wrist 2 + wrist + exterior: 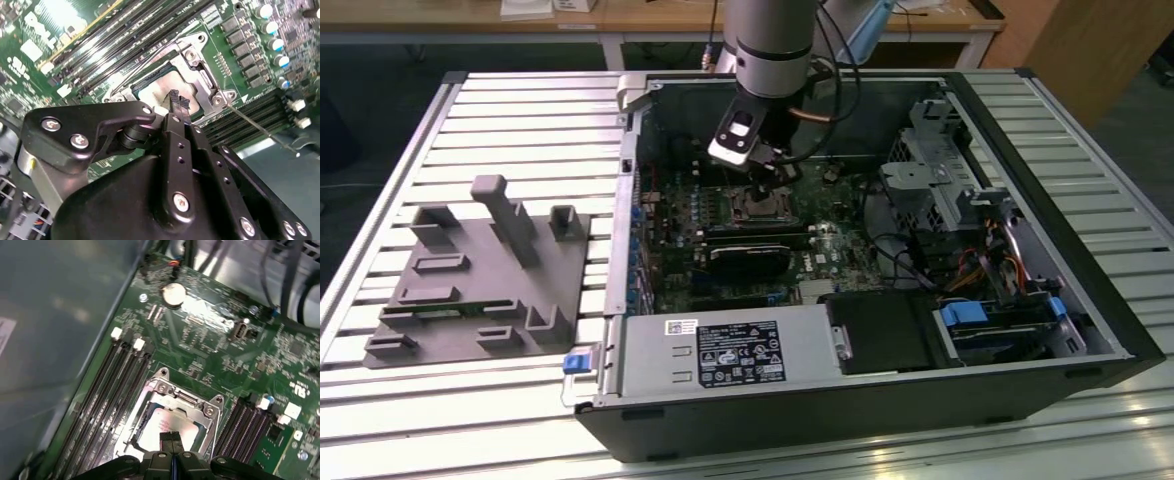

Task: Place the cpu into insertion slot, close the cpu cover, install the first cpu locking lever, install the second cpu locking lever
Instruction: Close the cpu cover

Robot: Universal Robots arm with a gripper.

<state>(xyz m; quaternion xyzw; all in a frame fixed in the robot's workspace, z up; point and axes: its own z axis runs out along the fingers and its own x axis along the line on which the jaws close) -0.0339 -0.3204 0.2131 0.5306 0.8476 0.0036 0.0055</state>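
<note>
Cpu point(167, 421) seated in socket on green board point(210, 350); cpu cover point(204, 409) lies flat as frame round it. Gripper point(177, 102) just above cpu's edge, fingertips pressed together, nothing between them. Second wrist view: thin locking lever point(261, 128) sticks out past socket corner, over memory slots point(255, 111). Exterior view: arm point(771, 40) reaches down into open computer case point(854, 400) on slatted tabletop point(520, 110); grey holder block point(480, 285) at exterior view's left.

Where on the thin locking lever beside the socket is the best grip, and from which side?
Probably near its free end, coming from above: the lever is a thin bare rod slanting out from the socket corner across the memory slots, with open room around the tip.
</note>
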